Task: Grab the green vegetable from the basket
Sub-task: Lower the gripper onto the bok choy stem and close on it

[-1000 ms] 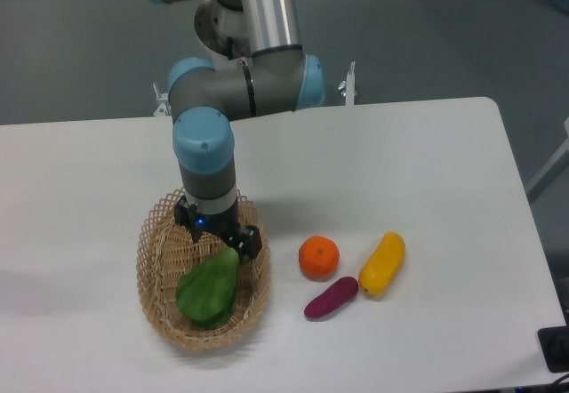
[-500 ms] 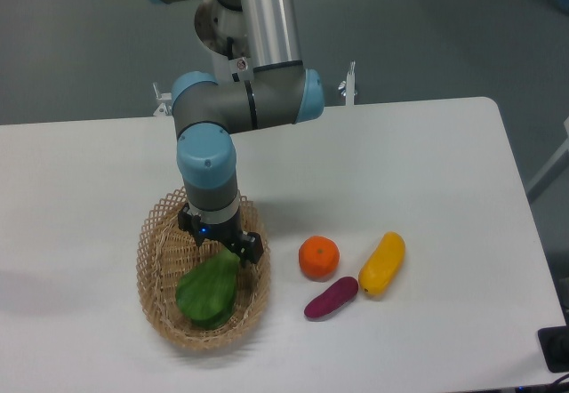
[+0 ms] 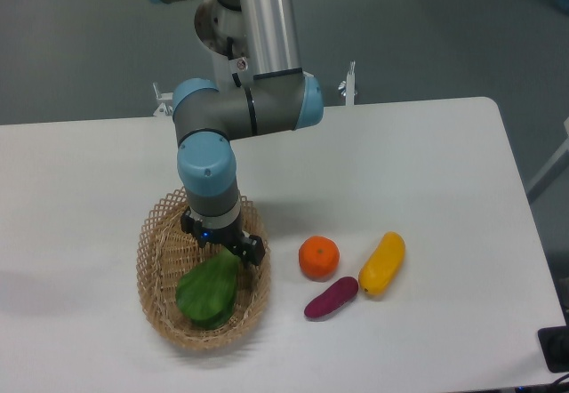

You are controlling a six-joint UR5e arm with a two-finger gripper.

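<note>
hand [image 3: 226, 244]: lowered into oval tan wicker basket [image 3: 153, 277], grip open | leafy green vegetable [image 3: 209, 290]: just below hand, in basket | orange [image 3: 318, 257], purple piece [image 3: 331, 297], yellow oblong piece [image 3: 382, 263]: on tabletop [image 3: 409, 171], right of hand

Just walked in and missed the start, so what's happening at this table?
The arm's gripper is down inside the basket, right at the stalk end of the green vegetable, which lies in the basket. The fingers are open and haven't closed on it. To the right on the table sit an orange, a purple piece and a yellow piece, none of them being handled.
</note>
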